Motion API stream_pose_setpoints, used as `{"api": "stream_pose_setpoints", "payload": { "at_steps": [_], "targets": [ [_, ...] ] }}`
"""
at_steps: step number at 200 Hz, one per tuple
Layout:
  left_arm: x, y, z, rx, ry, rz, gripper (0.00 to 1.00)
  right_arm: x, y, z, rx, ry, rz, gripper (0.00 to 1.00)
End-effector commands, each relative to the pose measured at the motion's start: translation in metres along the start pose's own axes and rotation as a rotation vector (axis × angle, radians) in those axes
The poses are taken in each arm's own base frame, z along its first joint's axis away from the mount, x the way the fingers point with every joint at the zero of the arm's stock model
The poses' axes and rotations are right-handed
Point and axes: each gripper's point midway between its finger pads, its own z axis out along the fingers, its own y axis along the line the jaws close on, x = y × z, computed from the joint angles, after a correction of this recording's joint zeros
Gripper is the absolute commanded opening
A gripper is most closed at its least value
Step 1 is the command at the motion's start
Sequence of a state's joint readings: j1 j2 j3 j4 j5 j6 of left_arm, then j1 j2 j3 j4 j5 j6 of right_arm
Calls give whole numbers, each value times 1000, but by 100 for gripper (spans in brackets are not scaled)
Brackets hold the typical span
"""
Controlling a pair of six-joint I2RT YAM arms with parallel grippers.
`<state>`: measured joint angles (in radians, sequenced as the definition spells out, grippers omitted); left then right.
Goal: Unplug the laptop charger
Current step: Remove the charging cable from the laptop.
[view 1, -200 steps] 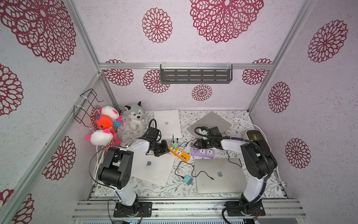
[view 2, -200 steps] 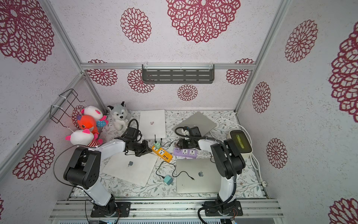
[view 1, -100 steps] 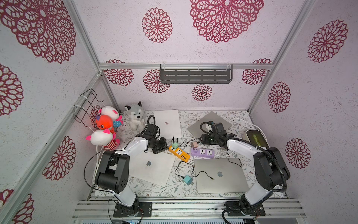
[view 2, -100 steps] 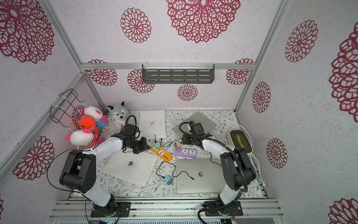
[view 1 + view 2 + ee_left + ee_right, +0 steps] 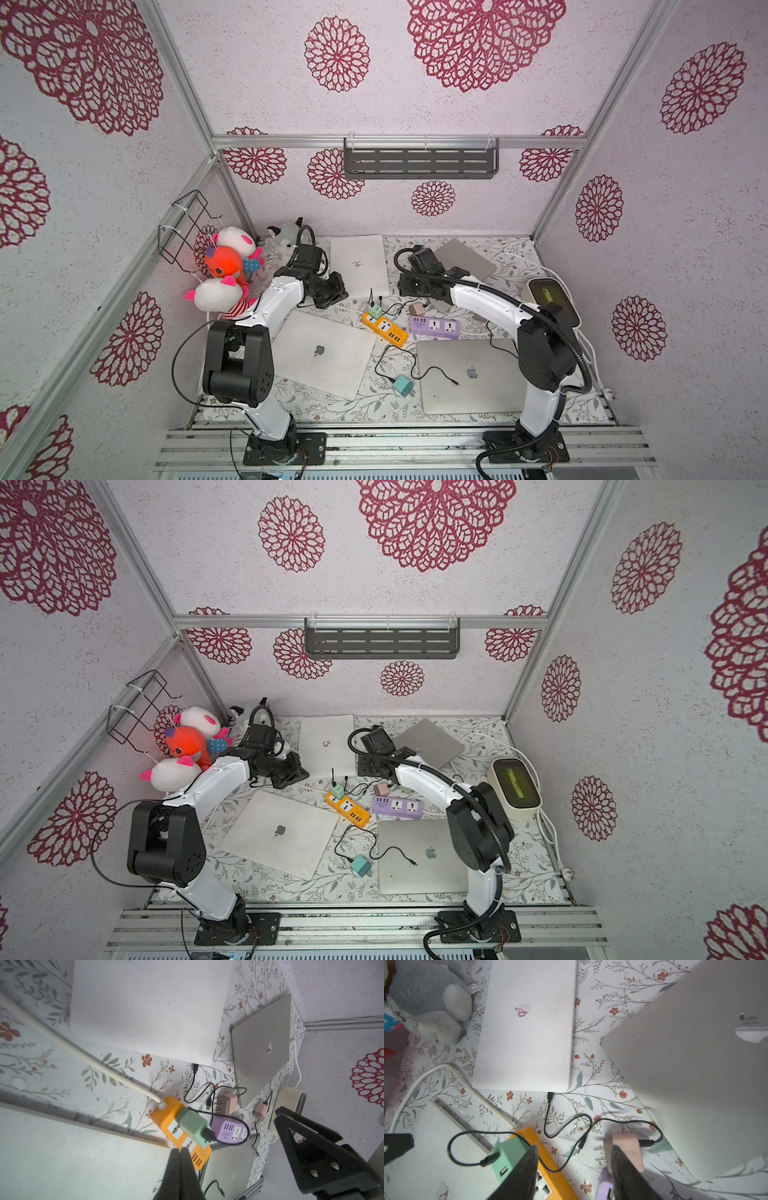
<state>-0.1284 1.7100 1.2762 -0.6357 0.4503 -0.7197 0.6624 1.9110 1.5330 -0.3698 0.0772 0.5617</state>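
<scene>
L gripper (image 5: pixel 179 1150) fully closed, empty. Tips aimed at orange strip (image 5: pixel 164 1119), not touching. R gripper (image 5: pixel 575 1148) approx half open, nothing btw fingers (image 5: pixel 525 1167) — hangs over the gap btw orange strip and pink charger (image 5: pixel 629 1147). Green charger (image 5: pixel 375 311) plugged into cord end of orange strip, black cable (image 5: pixel 452 1147) in its USB port. Black plug (image 5: pixel 550 1096) at white laptop (image 5: pixel 359 264) edge — can't tell if seated. Pink charger loose on mat (image 5: pixel 591 1076), beside purple strip (image 5: pixel 434 326).
</scene>
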Motion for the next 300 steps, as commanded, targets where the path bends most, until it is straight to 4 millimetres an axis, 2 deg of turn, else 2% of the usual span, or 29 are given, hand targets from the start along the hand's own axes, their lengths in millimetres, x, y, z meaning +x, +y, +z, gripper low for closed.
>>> {"api": "stream_pose_setpoints", "payload": {
  "at_steps": [1, 52, 113, 163, 215, 300],
  "targets": [
    [-8, 8, 2, 9, 26, -9, 3, -4, 0, 14, 29, 31, 30, 55],
    [-21, 29, 4, 22, 33, -45, 3, 4, 21, 60, 32, 95, -21, 48],
    [-23, 40, 12, 26, 50, -60, 3, 12, 42, 89, 6, 126, -51, 37],
    [-22, 44, 16, 29, 58, -65, 3, 19, 50, 99, 2, 141, -78, 32],
    [-22, 45, 19, 32, 64, -68, 3, 31, 47, 106, 31, 166, -100, 30],
    [-19, 50, 24, 31, 71, -75, 2, 38, 50, 117, 10, 191, -100, 26]
  ]
}}
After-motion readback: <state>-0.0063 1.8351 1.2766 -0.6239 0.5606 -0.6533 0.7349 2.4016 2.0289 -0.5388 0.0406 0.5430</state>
